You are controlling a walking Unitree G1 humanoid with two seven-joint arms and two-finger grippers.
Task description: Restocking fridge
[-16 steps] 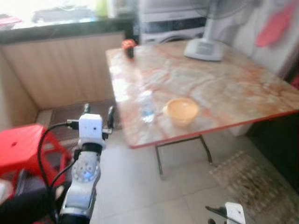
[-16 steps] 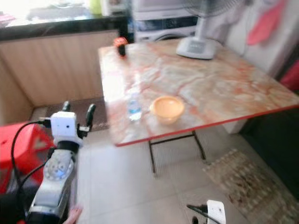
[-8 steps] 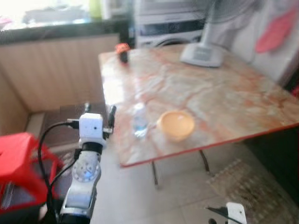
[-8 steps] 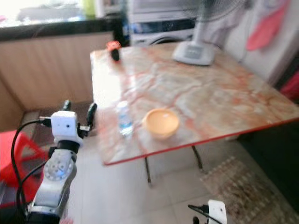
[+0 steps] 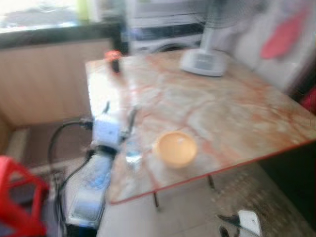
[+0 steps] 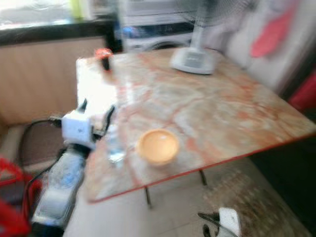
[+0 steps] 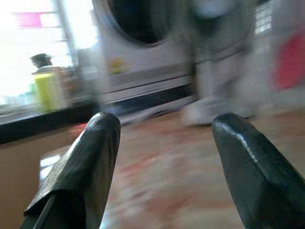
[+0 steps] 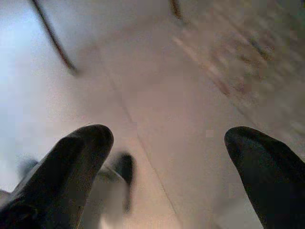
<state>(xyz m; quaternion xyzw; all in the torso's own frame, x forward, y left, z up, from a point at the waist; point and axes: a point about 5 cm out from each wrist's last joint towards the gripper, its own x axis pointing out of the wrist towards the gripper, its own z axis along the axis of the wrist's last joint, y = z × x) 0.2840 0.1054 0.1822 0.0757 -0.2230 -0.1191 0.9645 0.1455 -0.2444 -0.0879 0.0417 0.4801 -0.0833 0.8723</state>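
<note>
Bottle [image 5: 133, 152] — small, clear, upright — beside left gripper [image 5: 119, 114], fingers apart; right gripper [image 8: 162, 167] likewise.

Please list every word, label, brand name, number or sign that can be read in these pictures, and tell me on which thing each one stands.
No text can be read.
Water bottle label: blurred, unreadable.
Washing machine yellow sticker: blurred, unreadable.
Pink sign at the window: blurred, unreadable.
Yellow-green bottle: no readable label.
</note>
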